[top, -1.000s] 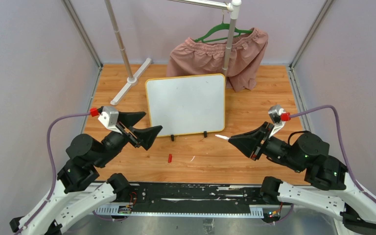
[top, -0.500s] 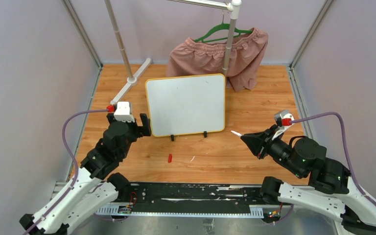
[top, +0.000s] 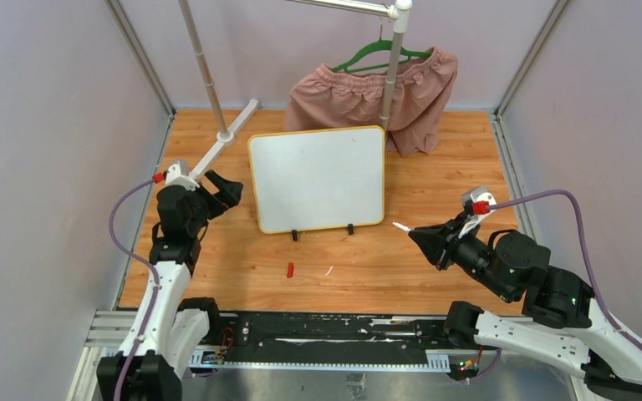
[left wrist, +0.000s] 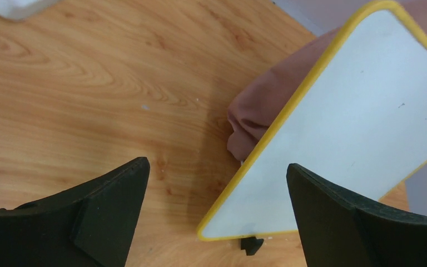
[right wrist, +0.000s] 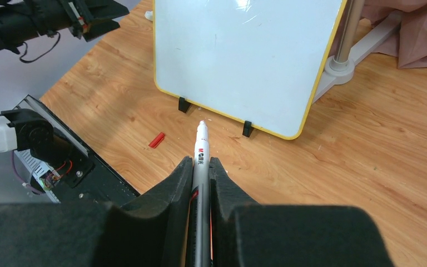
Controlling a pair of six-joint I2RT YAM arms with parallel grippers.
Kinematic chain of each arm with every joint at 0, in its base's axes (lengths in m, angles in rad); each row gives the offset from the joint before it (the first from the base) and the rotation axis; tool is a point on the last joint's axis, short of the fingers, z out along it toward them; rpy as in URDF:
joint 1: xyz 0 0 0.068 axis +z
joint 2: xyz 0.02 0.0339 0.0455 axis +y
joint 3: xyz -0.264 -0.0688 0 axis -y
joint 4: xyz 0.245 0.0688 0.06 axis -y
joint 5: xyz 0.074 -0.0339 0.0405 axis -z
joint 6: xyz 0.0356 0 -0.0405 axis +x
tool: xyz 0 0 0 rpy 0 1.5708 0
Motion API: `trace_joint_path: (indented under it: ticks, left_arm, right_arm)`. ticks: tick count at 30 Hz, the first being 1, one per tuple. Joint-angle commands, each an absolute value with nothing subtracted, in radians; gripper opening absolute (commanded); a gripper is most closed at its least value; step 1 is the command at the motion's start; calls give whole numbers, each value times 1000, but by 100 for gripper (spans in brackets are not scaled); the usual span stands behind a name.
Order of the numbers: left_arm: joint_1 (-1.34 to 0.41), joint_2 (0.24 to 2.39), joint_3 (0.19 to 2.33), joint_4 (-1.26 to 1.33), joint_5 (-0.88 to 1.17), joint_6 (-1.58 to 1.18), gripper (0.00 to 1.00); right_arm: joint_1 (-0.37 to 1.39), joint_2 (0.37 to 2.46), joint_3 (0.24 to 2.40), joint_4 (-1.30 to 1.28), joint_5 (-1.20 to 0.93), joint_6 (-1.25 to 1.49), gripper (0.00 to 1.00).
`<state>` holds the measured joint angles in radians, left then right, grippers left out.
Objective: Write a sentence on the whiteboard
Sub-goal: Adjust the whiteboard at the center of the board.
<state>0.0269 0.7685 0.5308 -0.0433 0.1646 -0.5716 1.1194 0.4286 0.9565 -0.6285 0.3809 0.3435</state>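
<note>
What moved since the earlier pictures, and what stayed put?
The left gripper, open, swung left, away from the bottom corner of the whiteboard to beside its left edge. The right gripper, still clamped on the marker, pulled back a little to the right. The whiteboard stayed blank and still; so did the red cap and pink shorts.

Three views: one fixed overhead, two carried on the wrists.
The table is seen from high above and behind the arm bases, which lie along the bottom edge, with the whiteboard at centre. The left wrist view is held close, looking down through the left gripper; the whiteboard's lower corner fills the right half. The right wrist view is set farther back, aimed along a marker; the whiteboard, its top cut off, is taken in at upper centre.
</note>
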Motion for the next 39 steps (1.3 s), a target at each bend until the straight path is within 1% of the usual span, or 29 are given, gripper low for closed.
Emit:
trace_joint_path:
  ticks: [1, 3, 8, 10, 13, 18, 27, 28, 37, 39]
  left_arm:
    - [88, 793, 479, 188, 361, -710, 100]
    - [93, 838, 473, 267, 380, -709, 100]
    - [96, 1055, 509, 500, 569, -759, 100]
    - [96, 1113, 524, 547, 583, -765, 100]
    - [96, 1191, 538, 609, 617, -782, 97]
    - [91, 1297, 533, 755, 688, -852, 89]
    - [11, 1352, 528, 804, 711, -852, 72]
    - [-20, 1361, 528, 810, 714, -855, 70]
    - [-91, 1415, 502, 954, 737, -934, 54]
    - [-105, 1423, 488, 990, 731, -948, 52]
  right_arm:
    - [1125, 420, 951, -606, 359, 322, 0]
    - [1126, 416, 946, -599, 357, 314, 0]
    - [1126, 427, 931, -556, 346, 299, 0]
    - [1126, 437, 932, -542, 334, 300, 0]
    - [1126, 454, 936, -523, 313, 300, 0]
    - [1126, 470, 937, -490, 291, 295, 0]
    - [1126, 461, 924, -471, 280, 306, 0]
    - [1127, 457, 921, -470, 279, 309, 0]
    - [1126, 421, 883, -466, 281, 327, 0]
    - [1125, 419, 881, -468, 284, 327, 0]
